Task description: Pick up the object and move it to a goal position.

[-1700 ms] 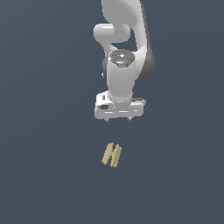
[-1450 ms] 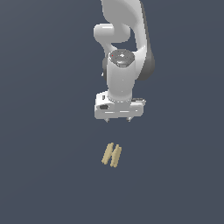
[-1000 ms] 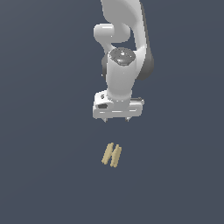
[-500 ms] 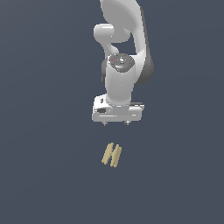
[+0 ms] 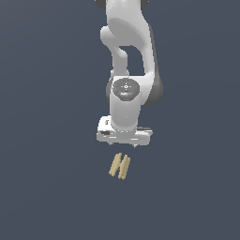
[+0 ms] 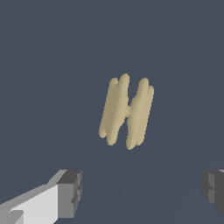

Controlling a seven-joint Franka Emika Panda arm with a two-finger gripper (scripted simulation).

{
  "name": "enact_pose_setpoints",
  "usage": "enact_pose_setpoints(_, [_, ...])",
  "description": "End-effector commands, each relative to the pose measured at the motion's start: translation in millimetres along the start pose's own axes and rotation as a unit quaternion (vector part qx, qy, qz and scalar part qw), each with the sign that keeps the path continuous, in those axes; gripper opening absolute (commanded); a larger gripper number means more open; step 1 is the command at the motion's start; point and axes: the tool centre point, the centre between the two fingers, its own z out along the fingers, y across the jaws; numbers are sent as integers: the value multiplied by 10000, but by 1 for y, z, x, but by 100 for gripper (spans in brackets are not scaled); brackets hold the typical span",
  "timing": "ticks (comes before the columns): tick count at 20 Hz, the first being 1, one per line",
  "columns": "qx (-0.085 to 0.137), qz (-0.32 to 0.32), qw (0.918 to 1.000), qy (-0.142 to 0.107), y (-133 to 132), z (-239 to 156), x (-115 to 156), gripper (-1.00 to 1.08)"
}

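The object (image 5: 119,166) is a small pale tan piece of short parallel bars joined side by side. It lies flat on the dark grey floor. My gripper (image 5: 124,143) hangs just above and behind it, pointing down, with nothing in it. In the wrist view the object (image 6: 127,111) lies ahead of the gripper (image 6: 142,190), apart from it. One grey fingertip (image 6: 70,192) and the other fingertip (image 6: 214,186) stand wide apart, wider than the object. The gripper is open.
The dark grey floor (image 5: 51,187) is plain all around the object. The white arm (image 5: 126,61) rises from the gripper toward the top of the exterior view.
The gripper has come down toward the object, most of it in the last half second. The object has not moved. The fingers stay open.
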Motion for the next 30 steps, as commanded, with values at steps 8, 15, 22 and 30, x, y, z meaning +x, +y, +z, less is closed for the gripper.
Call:
enact_pose_setpoints(8, [31,760,9971,-76,4,47,35,100])
enact_pose_setpoints(15, [37,1039,9945,-104,6,66,46,100])
enact_pose_setpoints(22, [37,1082,9941,-112,6,70,47,100])
enact_pose_setpoints(30, [38,1091,9940,-111,5,102,46,100])
